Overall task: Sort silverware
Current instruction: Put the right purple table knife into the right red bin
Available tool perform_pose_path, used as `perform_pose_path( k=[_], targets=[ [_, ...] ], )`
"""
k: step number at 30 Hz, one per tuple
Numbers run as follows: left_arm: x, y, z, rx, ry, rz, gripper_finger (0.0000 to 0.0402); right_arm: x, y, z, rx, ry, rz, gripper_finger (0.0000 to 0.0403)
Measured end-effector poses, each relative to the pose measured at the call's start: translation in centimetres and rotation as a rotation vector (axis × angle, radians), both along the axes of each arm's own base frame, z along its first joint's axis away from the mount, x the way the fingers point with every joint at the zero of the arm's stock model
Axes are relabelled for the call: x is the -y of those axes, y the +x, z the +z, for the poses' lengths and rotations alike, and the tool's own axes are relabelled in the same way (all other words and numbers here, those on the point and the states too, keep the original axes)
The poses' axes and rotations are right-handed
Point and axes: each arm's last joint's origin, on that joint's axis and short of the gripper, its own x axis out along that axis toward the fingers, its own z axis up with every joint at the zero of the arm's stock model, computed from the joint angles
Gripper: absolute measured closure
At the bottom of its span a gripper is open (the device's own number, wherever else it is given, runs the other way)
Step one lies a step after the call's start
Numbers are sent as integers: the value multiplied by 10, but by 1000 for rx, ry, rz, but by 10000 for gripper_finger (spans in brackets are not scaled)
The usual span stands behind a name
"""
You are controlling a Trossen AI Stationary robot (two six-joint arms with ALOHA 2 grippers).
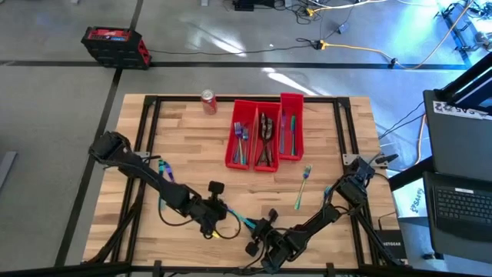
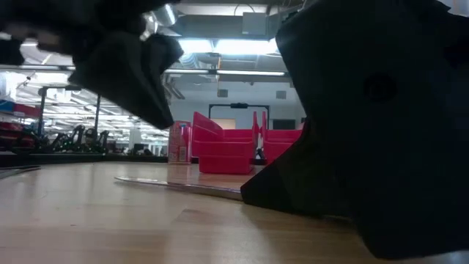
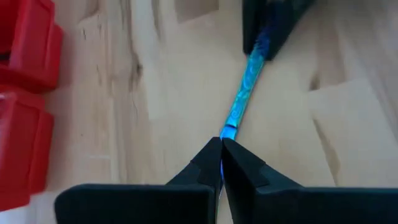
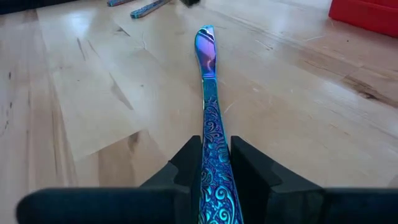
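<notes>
An iridescent blue-purple knife (image 1: 243,222) lies near the table's near edge, between my two grippers. My right gripper (image 4: 214,163) is shut on its patterned handle. The blade (image 4: 206,46) points away from it toward the left arm. My left gripper (image 3: 222,146) is shut. In the low view it (image 2: 163,121) hangs above the blade end and clear of the knife (image 2: 183,185). A teal fork (image 1: 302,187) lies loose right of centre. More teal pieces (image 1: 164,166) lie by the left arm. Sorted silverware lies in the red bins (image 1: 265,135). My right gripper pinches the knife's patterned handle (image 4: 213,134) between its two fingers (image 4: 186,165). The fingers lie low and along the knife, coming from the table's right near side. The blade end (image 2: 128,180) rests flat on the table.
Three long red bins stand side by side at the far middle of the table, with a red soda can (image 1: 208,101) to their left. A black frame (image 1: 154,108) runs around the tabletop. Bare wood lies between the bins and the grippers.
</notes>
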Motion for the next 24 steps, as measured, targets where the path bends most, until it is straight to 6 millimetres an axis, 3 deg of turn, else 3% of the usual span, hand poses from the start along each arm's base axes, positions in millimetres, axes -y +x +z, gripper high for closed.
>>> perform_pose_path(
  k=[9, 14, 18, 24],
  targets=[
    [-14, -15, 65, 224, -55, 58, 402, -4, -2, 6, 8, 11, 12, 353],
    [-23, -27, 91, 306, -56, 73, 402, -7, 1, 13, -6, 8, 30, 353],
    [-26, -33, 102, 342, -73, 77, 402, -12, 4, 18, -2, 37, 48, 353],
    [-27, -34, 103, 342, -61, 67, 402, -16, 8, 24, -2, 29, 60, 353]
  ],
)
